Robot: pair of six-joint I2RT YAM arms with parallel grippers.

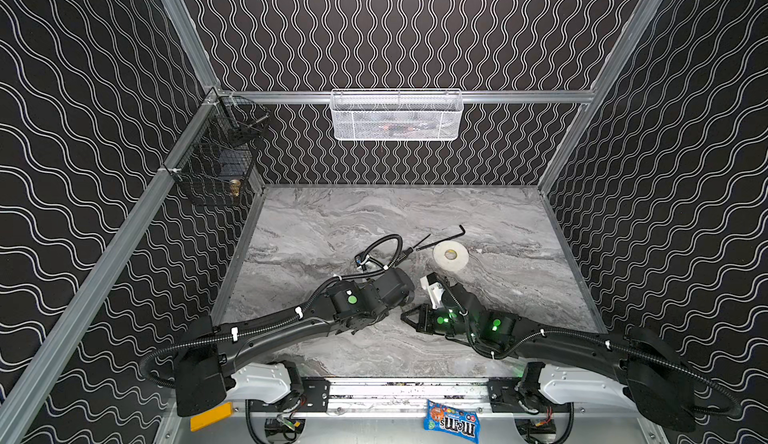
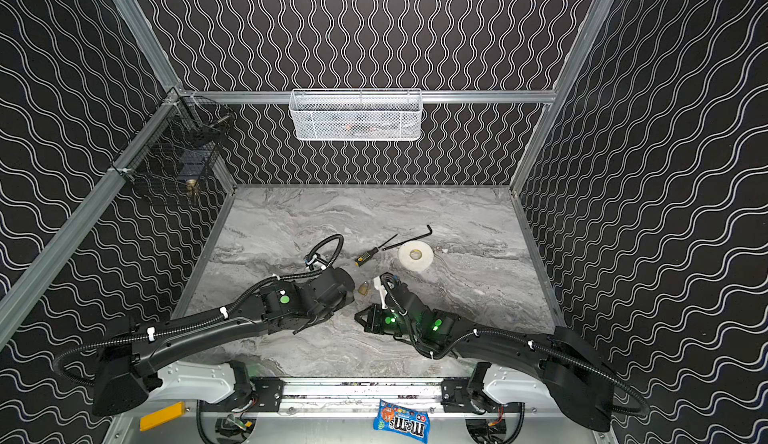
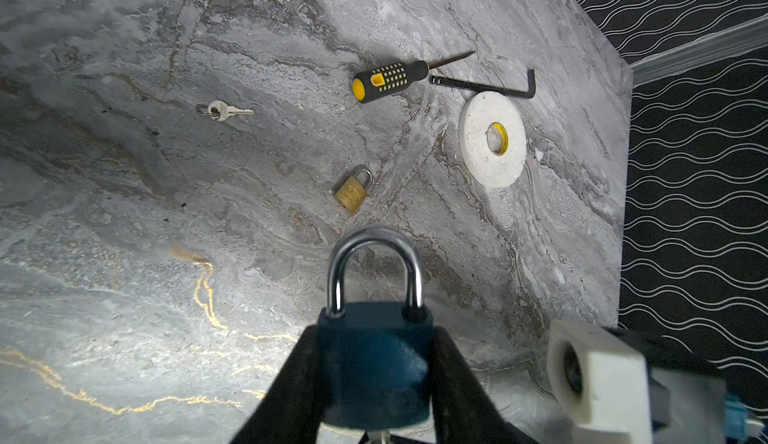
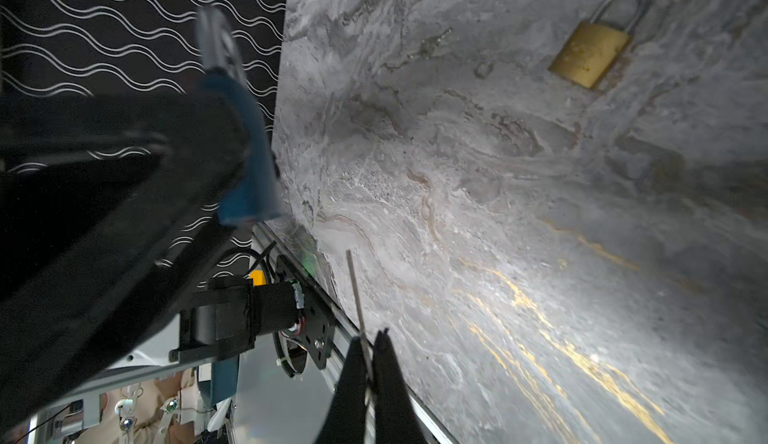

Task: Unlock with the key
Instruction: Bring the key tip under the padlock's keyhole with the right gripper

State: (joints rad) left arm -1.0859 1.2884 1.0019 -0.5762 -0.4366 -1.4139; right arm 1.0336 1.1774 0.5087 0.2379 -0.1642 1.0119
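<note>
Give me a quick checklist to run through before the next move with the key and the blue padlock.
1. Left pincer grips blue padlock by its body: ok.
2. Right pincer shut on key, seen edge-on: ok.
3. Key inserted in padlock: not ok, they are apart.
4. Keyhole turned toward key: cannot tell.
5. Shackle released: not ok, it sits closed.
6. Brass padlock clear of both pincers: ok.
</note>
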